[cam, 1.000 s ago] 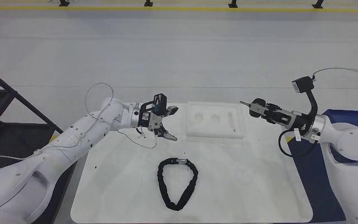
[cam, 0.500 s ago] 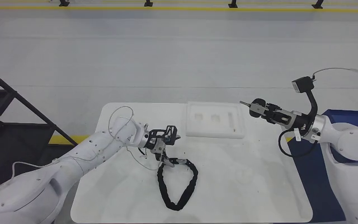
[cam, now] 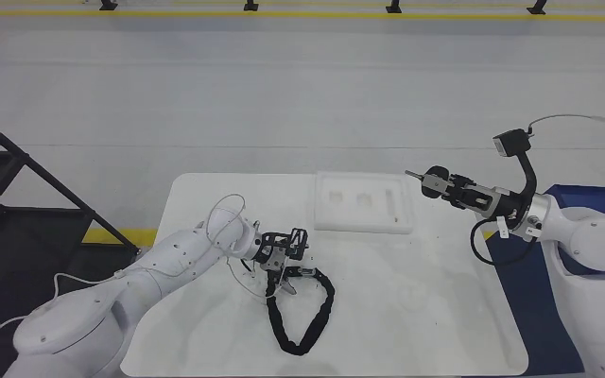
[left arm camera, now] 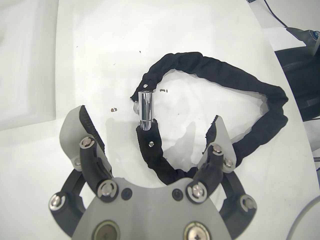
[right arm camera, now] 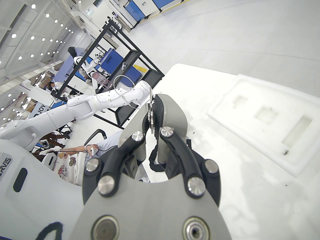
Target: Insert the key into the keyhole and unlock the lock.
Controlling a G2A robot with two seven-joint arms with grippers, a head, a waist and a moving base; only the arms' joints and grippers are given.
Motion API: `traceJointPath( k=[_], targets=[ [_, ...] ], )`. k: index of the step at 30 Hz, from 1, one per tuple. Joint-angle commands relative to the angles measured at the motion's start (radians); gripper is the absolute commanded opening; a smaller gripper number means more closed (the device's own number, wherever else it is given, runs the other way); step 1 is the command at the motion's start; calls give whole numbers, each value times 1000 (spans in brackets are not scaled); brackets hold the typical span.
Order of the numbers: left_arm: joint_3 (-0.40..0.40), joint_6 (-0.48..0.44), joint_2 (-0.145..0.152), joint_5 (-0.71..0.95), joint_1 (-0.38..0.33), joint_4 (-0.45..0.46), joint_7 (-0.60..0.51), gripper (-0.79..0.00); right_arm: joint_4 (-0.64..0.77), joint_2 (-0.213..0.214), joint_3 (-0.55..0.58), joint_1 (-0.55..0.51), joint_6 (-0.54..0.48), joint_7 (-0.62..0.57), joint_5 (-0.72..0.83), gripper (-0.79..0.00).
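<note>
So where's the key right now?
The key is pinched in the right gripper, held in the air just right of the white foam tray, well away from the chain lock.

Black fabric sleeve on the chain lock; its lock cylinder is shiny silver. Plain white tabletop with small brown specks; white foam tray.

You see left gripper low over table, fingers spread, at silver end of black chain lock. Your right gripper sits well apart, pinching key by foam tray edge.
</note>
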State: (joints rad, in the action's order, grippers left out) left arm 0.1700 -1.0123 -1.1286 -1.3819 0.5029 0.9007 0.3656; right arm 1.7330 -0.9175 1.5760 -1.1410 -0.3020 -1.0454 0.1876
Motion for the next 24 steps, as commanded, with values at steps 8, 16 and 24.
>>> traceJointPath(
  k=[8, 16, 24],
  targets=[
    [0, 0, 0, 0, 0, 0, 0, 0, 0, 0, 0, 0, 0, 0, 0, -785],
    [4, 21, 1, 5, 10, 5, -8, 0, 0, 0, 0, 0, 0, 0, 0, -785],
    [53, 114, 19, 28, 83, 17, 19, 0, 0, 0, 0, 0, 0, 0, 0, -785]
  ],
)
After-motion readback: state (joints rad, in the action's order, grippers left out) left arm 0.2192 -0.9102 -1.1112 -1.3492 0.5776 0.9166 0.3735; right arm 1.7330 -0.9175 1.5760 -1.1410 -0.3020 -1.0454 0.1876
